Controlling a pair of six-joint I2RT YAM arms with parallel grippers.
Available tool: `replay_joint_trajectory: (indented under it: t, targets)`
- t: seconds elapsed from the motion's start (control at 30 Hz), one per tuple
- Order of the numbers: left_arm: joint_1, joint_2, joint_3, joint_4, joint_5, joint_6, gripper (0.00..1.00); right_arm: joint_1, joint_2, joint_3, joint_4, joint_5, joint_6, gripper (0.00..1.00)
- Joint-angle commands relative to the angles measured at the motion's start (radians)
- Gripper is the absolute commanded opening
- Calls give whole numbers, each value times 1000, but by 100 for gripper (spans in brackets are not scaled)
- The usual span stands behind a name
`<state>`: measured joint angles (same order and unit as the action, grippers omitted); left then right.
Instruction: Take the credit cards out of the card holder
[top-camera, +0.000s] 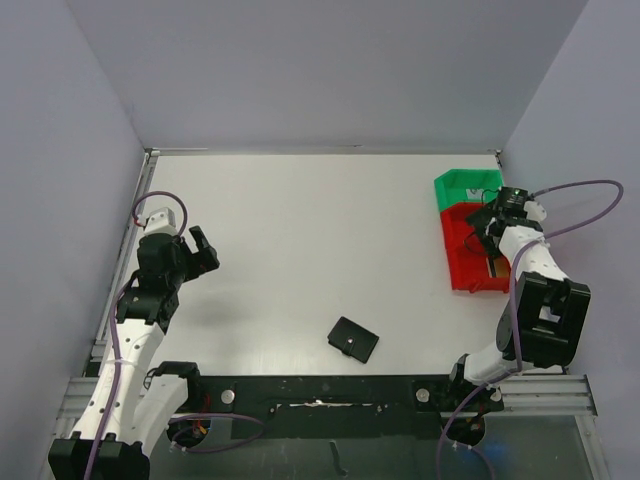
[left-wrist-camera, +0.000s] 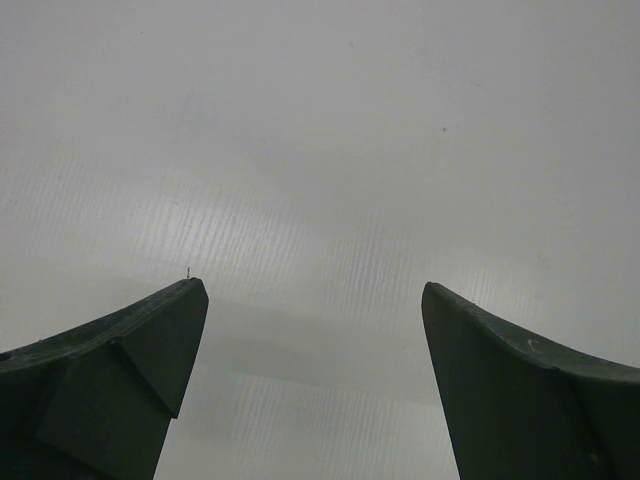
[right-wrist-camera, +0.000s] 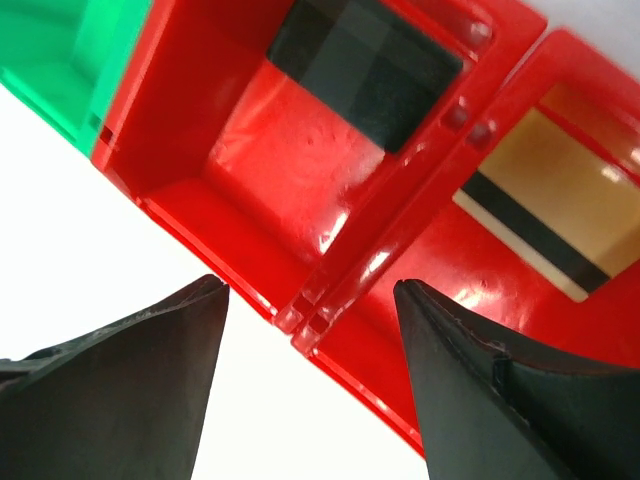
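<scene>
The card holder (top-camera: 353, 339), a flat black wallet with a tiny snap, lies shut on the table near the front middle, far from both grippers. My right gripper (top-camera: 480, 228) is open and empty above the red bins (top-camera: 458, 262) at the right; it also shows in the right wrist view (right-wrist-camera: 310, 292). There, a black card (right-wrist-camera: 365, 65) lies in one red compartment and a gold card (right-wrist-camera: 550, 205) with a dark stripe lies in the neighbouring one. The pale grey card lies in the green bin. My left gripper (top-camera: 206, 250) is open and empty over bare table at the left (left-wrist-camera: 315, 290).
A green bin (top-camera: 468, 184) adjoins the red bins at the back right and shows in the right wrist view (right-wrist-camera: 60, 50). Grey walls close in the table on the left, back and right. A dark rail runs along the front edge.
</scene>
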<state>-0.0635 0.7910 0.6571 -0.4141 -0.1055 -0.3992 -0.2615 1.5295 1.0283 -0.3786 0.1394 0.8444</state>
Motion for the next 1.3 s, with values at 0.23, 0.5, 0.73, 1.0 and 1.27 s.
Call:
replay_joint_trajectory:
  t: [0.23, 0.5, 0.73, 1.0, 1.27]
  targets:
    - [8, 5, 31, 52, -5, 5, 89, 125, 16, 95, -176, 238, 197, 69]
    - [10, 14, 32, 50, -5, 7, 89, 115, 70, 134, -188, 258, 210, 62]
    - [11, 19, 33, 47, -7, 7, 89, 111, 94, 135, -161, 214, 182, 48]
    - [11, 22, 33, 47, -7, 7, 88, 129, 80, 109, -114, 147, 125, 26]
    - [11, 31, 35, 44, -7, 7, 88, 219, 64, 76, -92, 144, 106, 22]
